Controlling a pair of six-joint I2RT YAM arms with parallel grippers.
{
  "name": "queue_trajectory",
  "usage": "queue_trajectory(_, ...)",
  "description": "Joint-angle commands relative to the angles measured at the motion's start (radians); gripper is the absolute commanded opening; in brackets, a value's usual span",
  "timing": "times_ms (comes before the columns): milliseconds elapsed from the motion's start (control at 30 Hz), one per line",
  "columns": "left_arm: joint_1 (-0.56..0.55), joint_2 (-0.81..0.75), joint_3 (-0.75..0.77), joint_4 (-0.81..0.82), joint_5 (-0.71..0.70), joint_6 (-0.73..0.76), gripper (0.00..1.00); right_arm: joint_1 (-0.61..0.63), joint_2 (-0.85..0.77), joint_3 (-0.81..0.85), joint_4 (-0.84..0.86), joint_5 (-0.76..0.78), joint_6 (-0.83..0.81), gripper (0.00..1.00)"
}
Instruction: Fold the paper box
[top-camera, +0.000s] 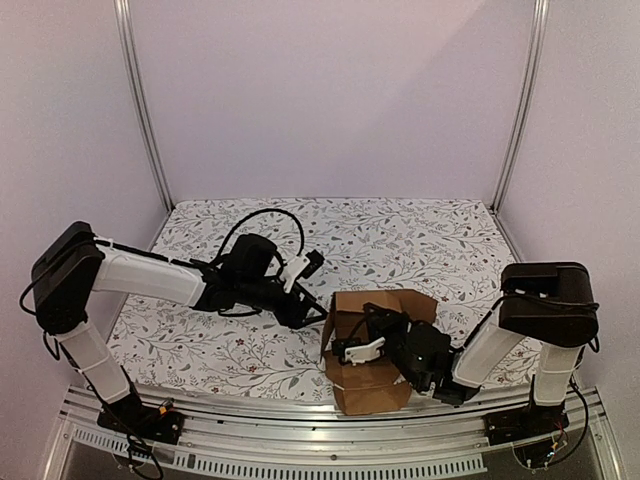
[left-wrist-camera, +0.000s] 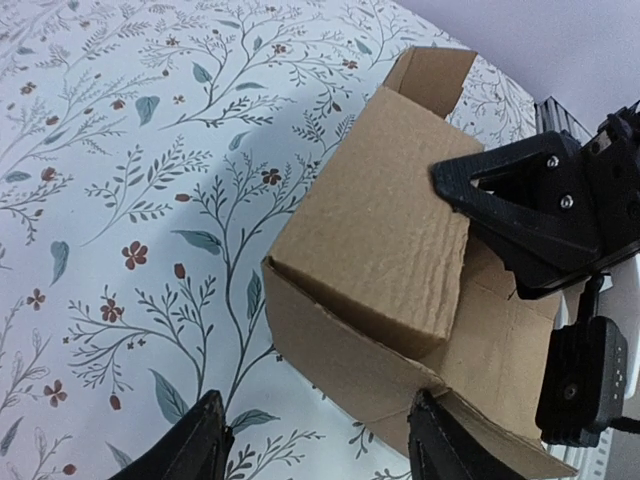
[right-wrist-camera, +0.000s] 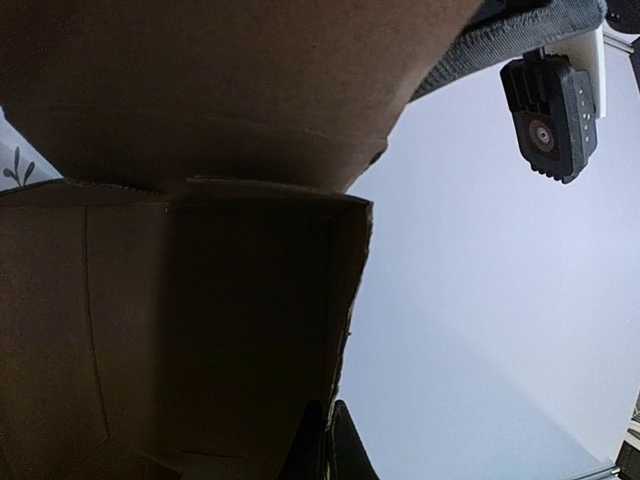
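Observation:
The paper box (top-camera: 372, 390) is brown cardboard, partly folded, and sits on the floral cloth near the front edge between the arms. In the left wrist view the paper box (left-wrist-camera: 390, 220) has one panel folded over its top and a flap sticking up at the far corner. My left gripper (left-wrist-camera: 320, 452) is open, low beside the box's near wall, and its right finger (left-wrist-camera: 450, 445) is at the box's lower corner. My right gripper (right-wrist-camera: 335, 445) is shut on the edge of a box wall (right-wrist-camera: 200, 330); from above the right gripper (top-camera: 362, 322) reaches into the box top.
The floral tablecloth (top-camera: 200, 340) covers the table. Metal frame posts (top-camera: 145, 110) stand at the back corners, and an aluminium rail (top-camera: 300, 430) runs along the front. The left arm's cable (top-camera: 260, 215) loops above the cloth.

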Motion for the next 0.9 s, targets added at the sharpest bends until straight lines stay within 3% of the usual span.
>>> queue_trajectory(0, -0.001, 0.037, 0.030, 0.020, 0.051, -0.039, 0.62, -0.011, 0.012, 0.023, 0.016, 0.004, -0.002, 0.00)
queue_trajectory(333, 0.002, 0.044, 0.048, 0.021, -0.019, -0.041, 0.61, -0.022, -0.023, 0.033, -0.046, -0.006, 0.015, 0.00)
queue_trajectory(667, 0.062, -0.028, 0.110, -0.143, -0.035, 0.038, 0.61, -0.030, -0.098, 0.052, -0.192, -0.020, 0.058, 0.00)
queue_trajectory(867, 0.082, -0.082, 0.062, -0.194, -0.178, -0.029, 0.61, -0.030, -0.097, 0.049, -0.211, -0.020, 0.056, 0.00)
